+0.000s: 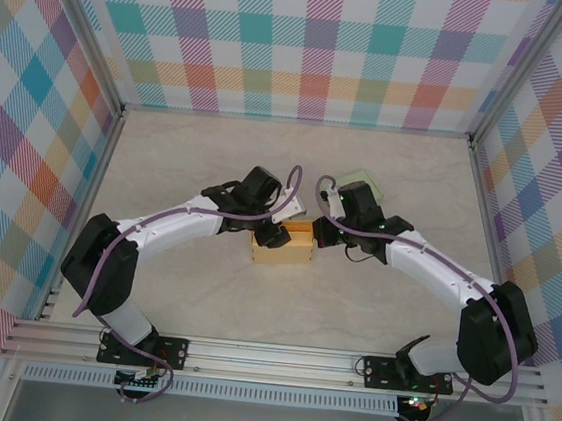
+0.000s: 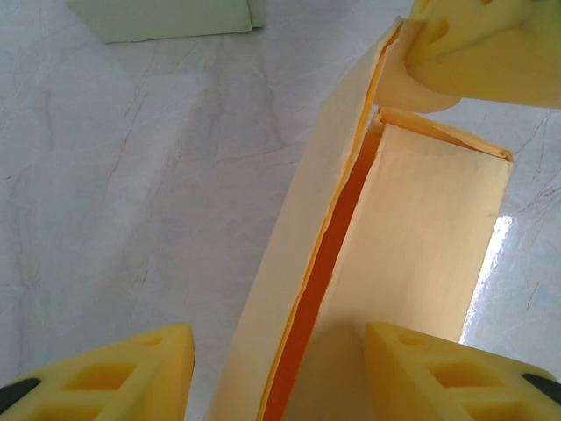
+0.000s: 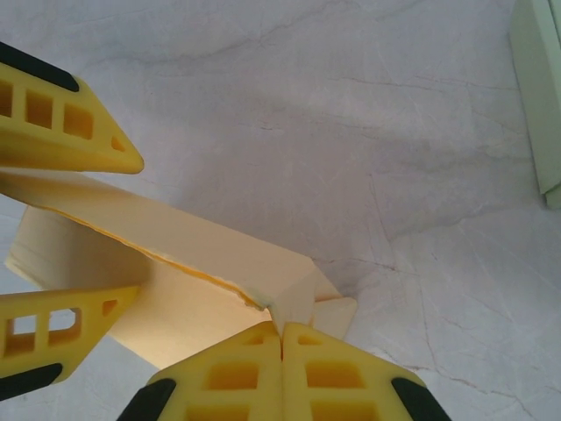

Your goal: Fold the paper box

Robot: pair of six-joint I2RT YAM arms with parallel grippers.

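Right claw (image 3: 281, 326) is pressed fully together. Its tips sit right at the end corner of the paper box (image 1: 282, 251), where a small flap sticks out. We honestly can't tell whether any paper is caught between them. Left claw (image 2: 276, 329) is spread and stands astride the box's long wall. One of its fingers (image 2: 114, 377) is just beside that wall, with a sliver of tabletop showing between them. The other finger sits over the wide panel on the other side, so we'd say it isn't clamping anything.

Ok, big to small now. The pale marbled table (image 1: 207, 152) has checked walls on three sides. The left arm (image 1: 158, 230) and right arm (image 1: 440, 273) both reach in from the near rail and meet in the middle of it.

The box lies right there between them, left claw at its middle and right claw at its right end. It's yellow outside. We can see orange inside through the thin gap where the long wall leans close to the wide panel.

Smallest thing: a pale green box stands on the table beyond the yellow box, near the right claw and not touching the box.
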